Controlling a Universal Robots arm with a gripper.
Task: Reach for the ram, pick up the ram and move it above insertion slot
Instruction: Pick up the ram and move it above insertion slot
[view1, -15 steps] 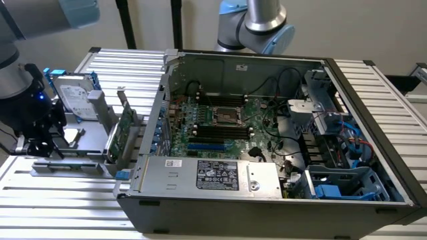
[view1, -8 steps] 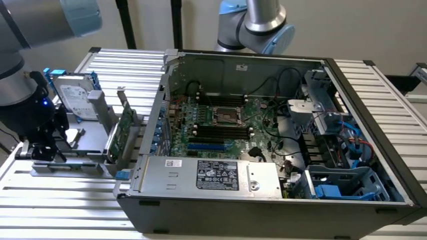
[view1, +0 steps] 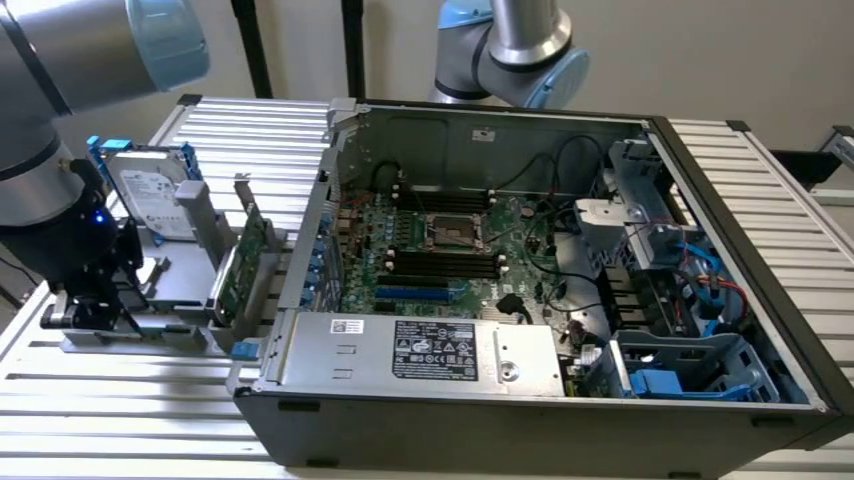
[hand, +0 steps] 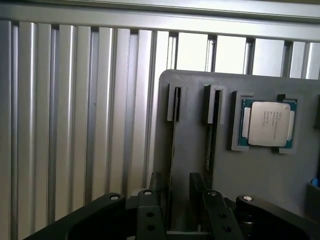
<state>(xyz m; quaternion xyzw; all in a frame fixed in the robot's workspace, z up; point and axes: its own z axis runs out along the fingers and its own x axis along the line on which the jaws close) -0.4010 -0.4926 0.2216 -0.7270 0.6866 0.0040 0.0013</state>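
The ram (hand: 173, 145) stands on edge in a narrow groove of a grey holder (hand: 260, 175), showing as a thin dark strip. My gripper (hand: 175, 187) is open, with one black finger (hand: 155, 192) on each side of the strip and a gap to it. A second thin stick (hand: 211, 140) stands in the neighbouring groove. In the exterior view the gripper (view1: 91, 312) hangs low over the grey holder (view1: 180, 335) at the exterior view's left, outside the open computer case. The motherboard's black insertion slots (view1: 447, 262) lie in the middle of the case.
A silver processor chip (hand: 267, 122) sits in a pocket of the holder. A hard drive in a blue frame (view1: 150, 192) and a green expansion card (view1: 243, 268) stand between gripper and case (view1: 534, 420). A second arm (view1: 514, 50) stands behind the case. The table is ribbed aluminium (hand: 75, 125).
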